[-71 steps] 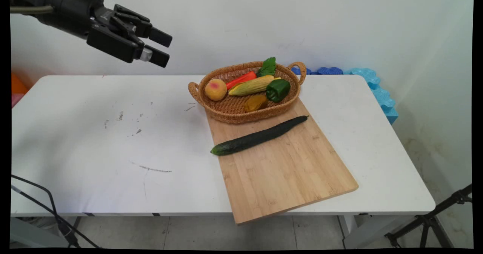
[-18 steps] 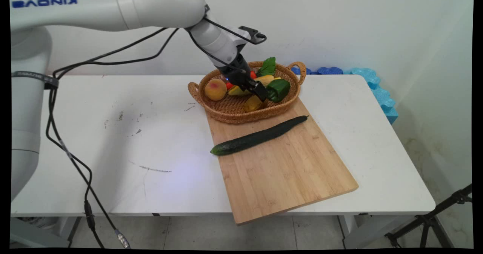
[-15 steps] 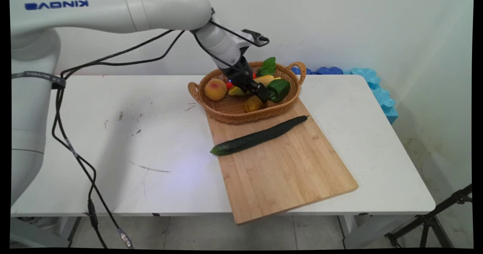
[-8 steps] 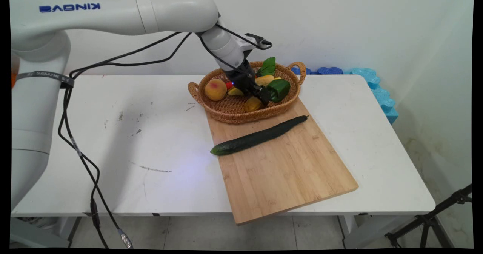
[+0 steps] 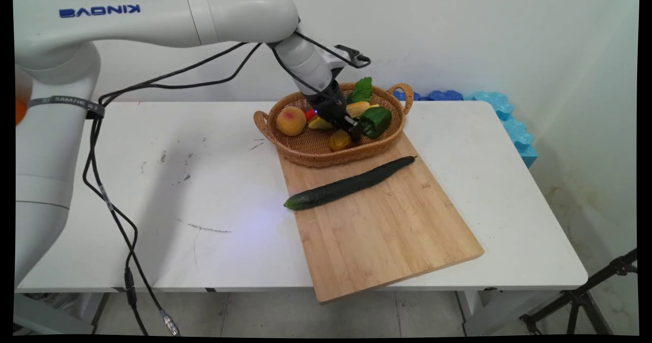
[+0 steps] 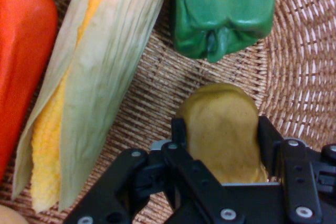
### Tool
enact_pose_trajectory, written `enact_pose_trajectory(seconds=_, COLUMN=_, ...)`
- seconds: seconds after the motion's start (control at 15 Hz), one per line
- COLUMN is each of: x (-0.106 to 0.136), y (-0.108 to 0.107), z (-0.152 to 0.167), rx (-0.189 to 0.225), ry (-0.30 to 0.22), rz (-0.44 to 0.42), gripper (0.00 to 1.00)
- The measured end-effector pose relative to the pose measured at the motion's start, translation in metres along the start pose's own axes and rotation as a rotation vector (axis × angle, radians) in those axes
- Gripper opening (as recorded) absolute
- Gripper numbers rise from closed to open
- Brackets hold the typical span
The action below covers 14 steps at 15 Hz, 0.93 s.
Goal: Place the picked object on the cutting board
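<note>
While an orange carrot (image 6: 21, 51) and a corn cob (image 6: 89, 77) are lying at the hand view's left in the wicker basket (image 5: 326, 157), the gripper (image 6: 220, 145) is gripping a mustard-yellow vegetable (image 6: 223, 129) on the basket floor. Its fingers (image 6: 268, 140) are standing apart, pressing on both flanks, and a green pepper (image 6: 223, 9) is resting just beyond it.

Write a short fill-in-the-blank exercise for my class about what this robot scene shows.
1. The gripper has a finger on each side of the yellow-brown ____.
2. The cucumber lies on the wooden ____.
3. The basket holds one green ____.
4. The corn lies between the pepper and the ____.

Missing words: potato; board; pepper; carrot
</note>
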Motion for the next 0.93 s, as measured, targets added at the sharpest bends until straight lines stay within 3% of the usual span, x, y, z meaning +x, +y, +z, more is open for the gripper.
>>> enact_pose_trajectory(seconds=0.27, x=0.004, y=0.0, z=-0.024, rx=-0.009, ry=0.018, rz=0.054, gripper=0.0)
enact_pose_trajectory(seconds=0.6, x=0.011, y=0.003, z=-0.083, rx=-0.036, ry=0.06, rz=0.109, gripper=0.0)
enact_pose_trajectory(seconds=0.93, x=0.019, y=0.024, z=-0.144, rx=-0.072, ry=0.107, rz=0.131, gripper=0.0)
